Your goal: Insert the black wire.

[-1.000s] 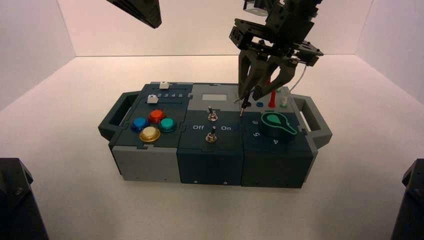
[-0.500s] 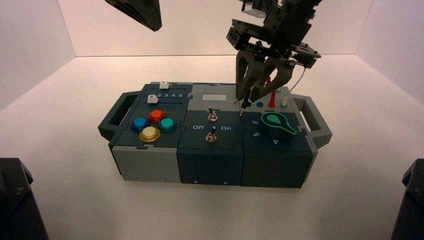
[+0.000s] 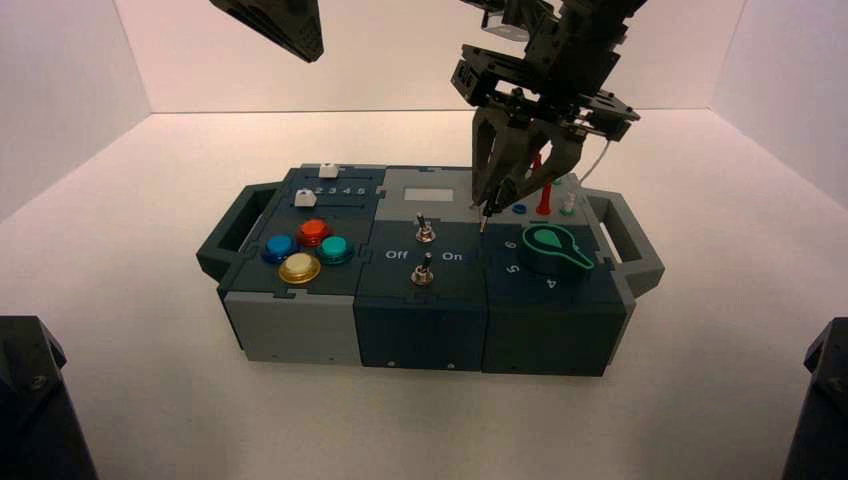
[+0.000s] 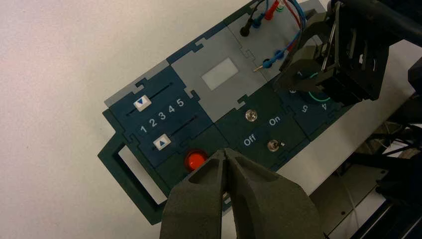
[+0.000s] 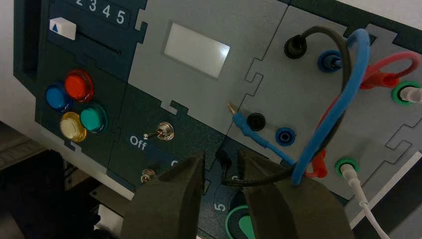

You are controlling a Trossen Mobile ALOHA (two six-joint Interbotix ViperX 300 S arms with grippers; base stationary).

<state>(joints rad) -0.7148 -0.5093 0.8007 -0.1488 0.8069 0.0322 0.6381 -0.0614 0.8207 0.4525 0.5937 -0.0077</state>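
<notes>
The black wire (image 5: pixel 342 50) has one end plugged into a black socket (image 5: pixel 295 47) at the back of the box (image 3: pixel 420 320). It loops down to its free black plug (image 5: pixel 224 160). My right gripper (image 5: pixel 221 157) hangs over the box's right part, with that plug (image 3: pixel 487 212) between its parted fingers. The plug is close to one finger and a gap shows at the other. An empty black socket (image 5: pixel 256 121) lies just beyond the plug. My left gripper (image 4: pixel 227 152) is shut on nothing, parked high over the box's left side (image 3: pixel 275 20).
A loose blue plug (image 5: pixel 245 124) lies beside the empty black socket, near a blue socket (image 5: pixel 284 135). Blue and red cables arch over the socket panel. A green knob (image 3: pixel 550 248), two toggle switches (image 3: pixel 425 232), coloured buttons (image 3: pixel 300 250) and sliders (image 3: pixel 327 170) fill the box top.
The right gripper's fingers have drawn closer together around the black plug, and the gripper has shifted slightly left and to the front. The plug and the left arm have hardly moved.
</notes>
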